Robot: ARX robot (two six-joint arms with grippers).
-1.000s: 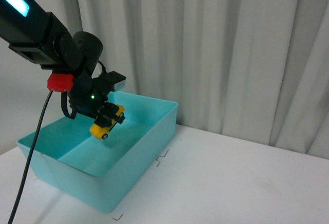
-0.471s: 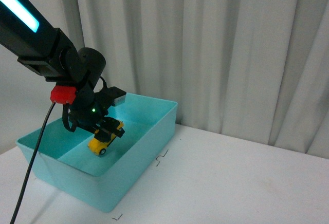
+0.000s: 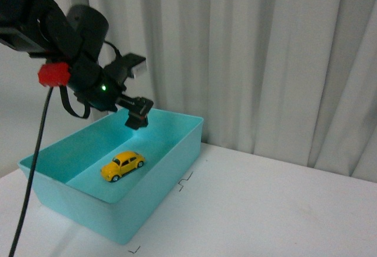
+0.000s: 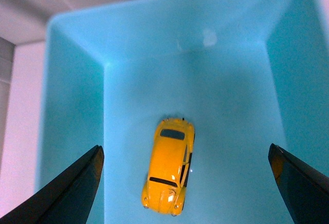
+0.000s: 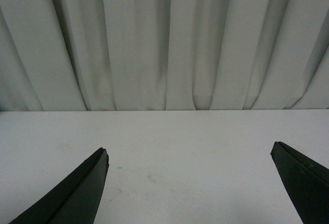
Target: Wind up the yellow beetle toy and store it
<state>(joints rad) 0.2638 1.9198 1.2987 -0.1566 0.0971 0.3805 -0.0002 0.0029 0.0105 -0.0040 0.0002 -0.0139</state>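
The yellow beetle toy (image 3: 122,165) rests on its wheels on the floor of the turquoise bin (image 3: 159,177), free of any grip. My left gripper (image 3: 136,115) hangs open well above it, over the bin's back part. In the left wrist view the toy (image 4: 169,172) lies between and below the two spread black fingertips (image 4: 77,188), touching neither. My right gripper (image 5: 187,183) is open over bare white table, with nothing between its fingers; it does not show in the front view.
The bin stands at the table's left, near the back edge, with black corner marks (image 3: 186,180) beside it. A grey curtain (image 3: 265,62) hangs behind the white table (image 3: 283,210). A black cable (image 3: 32,168) hangs from the left arm.
The left gripper lowered the toy into the bin, opened and let it go, then rose up and back. The toy now sits on the bin floor.
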